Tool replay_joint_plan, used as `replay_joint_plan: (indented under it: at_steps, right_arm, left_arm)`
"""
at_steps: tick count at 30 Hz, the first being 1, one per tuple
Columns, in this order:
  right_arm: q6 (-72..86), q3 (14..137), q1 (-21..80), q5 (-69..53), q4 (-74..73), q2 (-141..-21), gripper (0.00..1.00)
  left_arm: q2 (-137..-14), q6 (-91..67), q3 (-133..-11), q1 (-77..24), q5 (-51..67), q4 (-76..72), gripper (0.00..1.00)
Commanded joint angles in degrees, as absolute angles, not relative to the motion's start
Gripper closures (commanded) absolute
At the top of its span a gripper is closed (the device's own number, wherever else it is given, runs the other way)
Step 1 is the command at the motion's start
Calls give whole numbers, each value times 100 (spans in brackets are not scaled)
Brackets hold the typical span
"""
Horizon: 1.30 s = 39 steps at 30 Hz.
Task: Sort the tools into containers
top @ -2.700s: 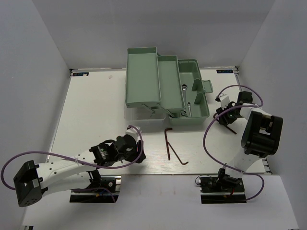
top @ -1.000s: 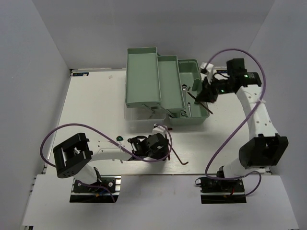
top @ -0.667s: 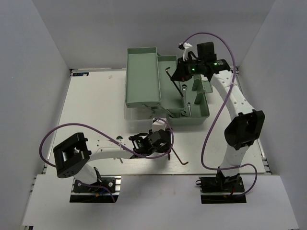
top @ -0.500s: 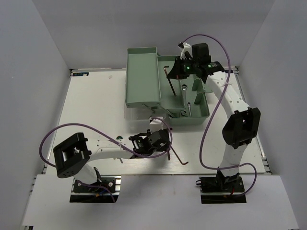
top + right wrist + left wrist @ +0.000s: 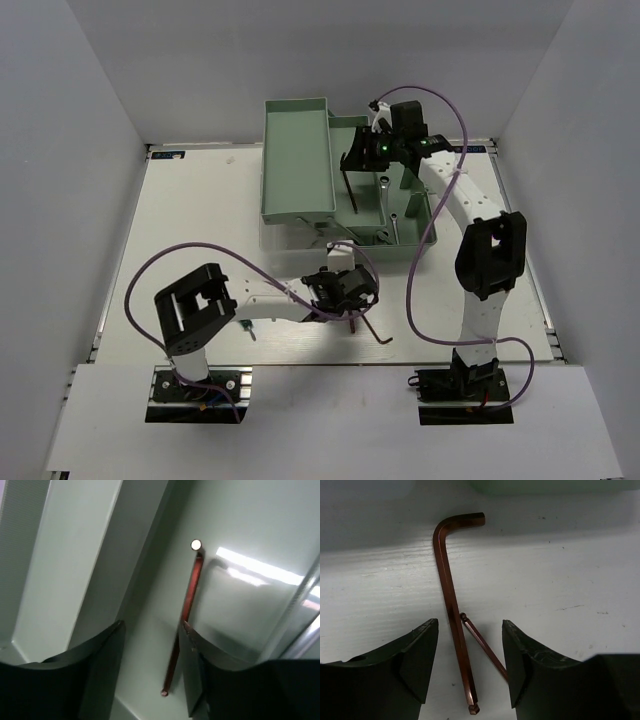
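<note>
My right gripper [image 5: 360, 158] [image 5: 152, 630] is open over the middle tray of the mint-green toolbox [image 5: 295, 150]. A reddish-brown hex key [image 5: 187, 595] lies loose on the tray floor beside my right finger; it also shows in the top view [image 5: 350, 190]. My left gripper [image 5: 352, 298] [image 5: 468, 632] is open low over the table. A long L-shaped hex key [image 5: 449, 590] lies between its fingers, touched by the tip of a thinner hex key [image 5: 482, 642] [image 5: 378, 335]. Two silver wrenches [image 5: 392, 205] lie in the right compartment. A small green-handled screwdriver lies on the table by my left arm.
The toolbox's trays are fanned open at the back centre of the white table [image 5: 190, 230], with its upright handle [image 5: 412, 180] next to my right arm. Purple cables loop over both arms. Grey walls close in the sides.
My right gripper carried a hex key from the table's right side to the middle tray and opened. My left arm swung right, bringing its gripper over the two hex keys on the table.
</note>
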<state>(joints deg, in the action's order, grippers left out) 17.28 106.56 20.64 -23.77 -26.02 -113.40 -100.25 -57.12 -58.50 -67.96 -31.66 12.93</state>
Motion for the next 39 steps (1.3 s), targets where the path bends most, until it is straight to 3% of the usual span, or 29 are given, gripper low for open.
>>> replay_joint_plan:
  at_steps: [1, 4, 7, 9, 13, 18, 20, 25, 27, 29, 34, 36, 39]
  right_arm:
    - [1556, 10626, 2013, -2925, -2540, -10978, 45]
    - [1319, 10486, 1942, -2998, -2733, -10585, 46]
    - [994, 9846, 1758, -2655, -2866, -9891, 61]
    - [949, 9372, 1557, -2611, -2594, -9327, 64]
    - [712, 7746, 1083, -2514, -2285, -8325, 64]
    - [519, 6883, 686, -2698, -2373, -7279, 64]
    - [484, 6680, 510, -2751, -2522, -7085, 64]
    - [501, 6364, 167, -2979, -2663, -6759, 64]
    - [527, 6311, 61, -3058, -2751, -6672, 64]
    - [501, 6241, -147, -3164, -2795, -6575, 59]
    - [28, 6073, -342, -3409, -3347, -6329, 16]
    - [-245, 6004, -404, -3498, -3584, -6250, 10]
    - [-772, 5845, -439, -3700, -3744, -5986, 10]
  left_arm:
    - [-10099, -5827, -6152, -6732, -3375, 1538, 36]
    - [-10247, -5827, -6301, -6732, -3437, 1661, 38]
    - [-10510, -5827, -6608, -6680, -3639, 2082, 40]
    - [-10678, -5827, -6784, -6680, -3770, 2302, 41]
    - [-11021, -5827, -7057, -6627, -3823, 2364, 44]
    - [-11487, -5941, -7321, -6627, -3823, 2654, 50]
    - [-11558, -5994, -7321, -6627, -3823, 2654, 55]
    - [-11558, -6126, -7154, -6627, -3823, 2777, 84]
    - [-11444, -6248, -7006, -6688, -3823, 2847, 90]
    - [-11374, -6310, -6778, -6750, -3771, 2848, 97]
    - [-10786, -6311, -6162, -6812, -3524, 2663, 100]
    - [-10504, -6311, -6038, -6891, -3577, 2715, 100]
    - [-9882, -5987, -5907, -7040, -3639, 2655, 100]
